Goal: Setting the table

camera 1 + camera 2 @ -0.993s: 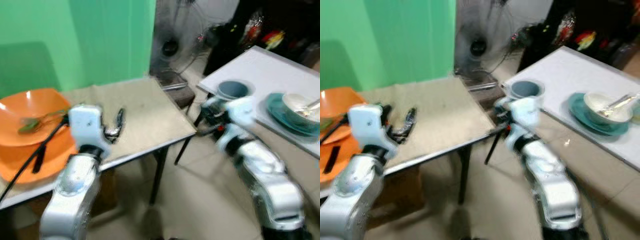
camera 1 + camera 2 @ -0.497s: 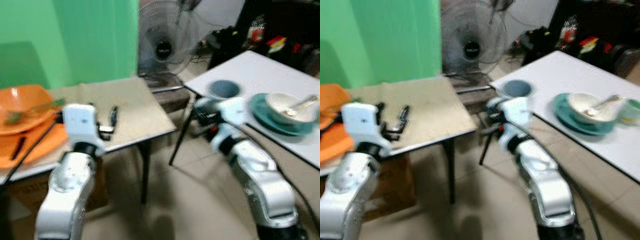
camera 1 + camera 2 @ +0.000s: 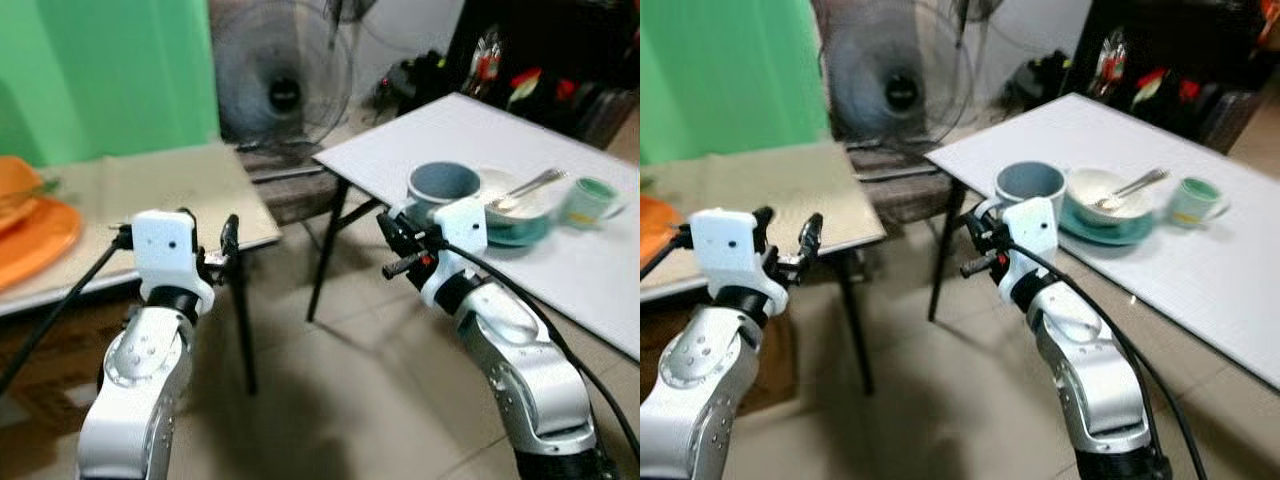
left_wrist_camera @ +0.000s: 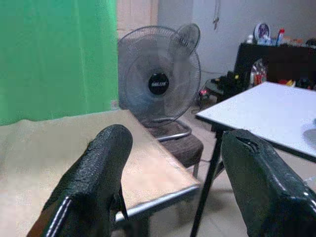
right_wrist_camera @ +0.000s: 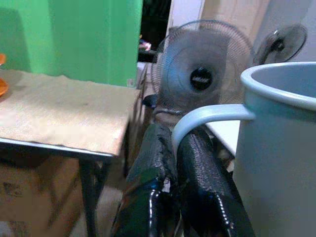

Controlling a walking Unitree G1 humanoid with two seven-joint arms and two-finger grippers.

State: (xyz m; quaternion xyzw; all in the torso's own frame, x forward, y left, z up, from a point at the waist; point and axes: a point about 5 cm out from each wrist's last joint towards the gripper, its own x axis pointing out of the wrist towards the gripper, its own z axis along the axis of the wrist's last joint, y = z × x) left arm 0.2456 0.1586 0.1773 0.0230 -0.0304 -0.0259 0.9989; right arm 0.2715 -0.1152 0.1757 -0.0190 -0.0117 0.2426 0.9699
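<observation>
My right gripper (image 3: 397,248) is shut on the handle of a grey-blue mug (image 3: 444,184), which it holds upright at the near edge of the white table (image 3: 450,125). In the right wrist view the two fingers (image 5: 205,180) pinch the pale handle, and the mug (image 5: 281,148) rises just beyond them. Just behind the mug, a white bowl (image 3: 500,190) with a spoon sits on a teal plate (image 3: 522,232), and a small green cup (image 3: 585,200) stands to their right. My left gripper (image 3: 208,250) is raised and open, with nothing in it (image 4: 173,173).
On my left a beige table (image 3: 150,185) carries orange dishes (image 3: 30,225) at its far left end. A standing fan (image 3: 280,85) is behind the gap between the two tables. Bare tiled floor (image 3: 340,380) lies below my arms. Dark clutter fills the back right.
The whole view has swung to the right: the beige table and orange dishes slid left, and the white table came nearer. The mug stays in my right gripper, now close to the teal plate.
</observation>
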